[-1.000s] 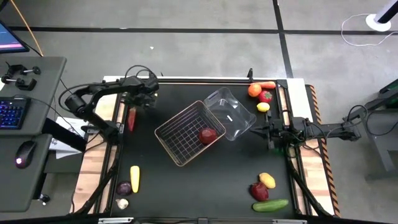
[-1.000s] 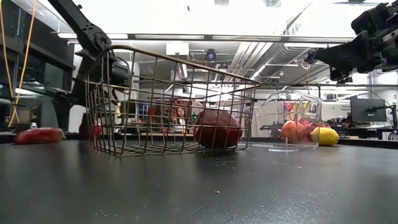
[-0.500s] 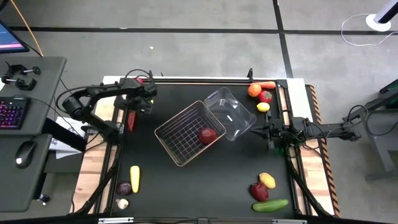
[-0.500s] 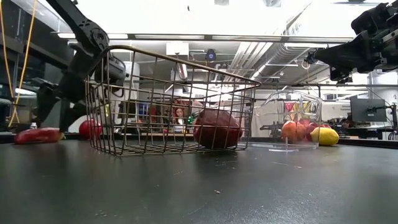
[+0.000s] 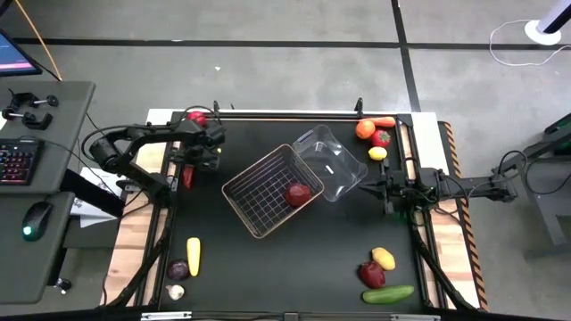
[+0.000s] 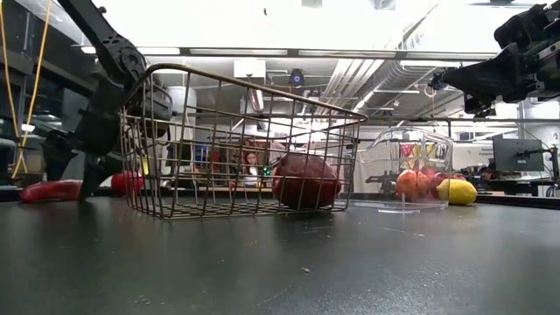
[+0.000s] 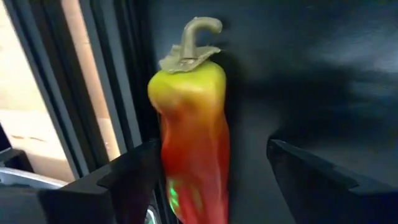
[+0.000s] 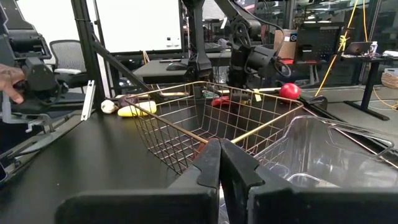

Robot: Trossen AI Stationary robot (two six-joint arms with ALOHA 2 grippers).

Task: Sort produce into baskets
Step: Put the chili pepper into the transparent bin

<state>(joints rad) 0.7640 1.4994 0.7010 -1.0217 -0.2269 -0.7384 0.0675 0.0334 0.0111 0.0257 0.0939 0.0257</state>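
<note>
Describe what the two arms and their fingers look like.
Both arms are dark, slim and jointed. The left gripper has two broad, flat black fingers. The right gripper has matching dark fingers that taper to blunt tips. A dark cable loops over the left arm near its gripper.

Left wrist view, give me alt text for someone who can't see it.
A long red pepper with a yellow-green top and curled stem lies on the black table beside its edge rail. The left gripper is open, one dark finger on each side of the pepper's lower end.
</note>
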